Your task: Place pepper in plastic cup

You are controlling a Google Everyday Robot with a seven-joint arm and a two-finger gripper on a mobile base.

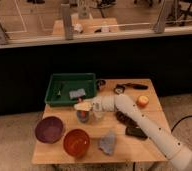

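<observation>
White arm reaches from the lower right across the wooden table (149,100); its gripper (83,106) sits directly over the small blue-grey plastic cup (82,117), which stands just left of the white cup (98,114) and in front of the green plastic tray (54,90). A sliver of the slim red-orange pepper (84,111) shows at the blue-grey cup's mouth beneath the gripper. Purple bowl (49,129) and orange-red bowl (76,142) at front left; round orange-red fruit (142,101) at right.

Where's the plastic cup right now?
Mid-table in the camera view, the plastic cup sits directly under the tool, left of the white cup, in front of the green tray.
</observation>
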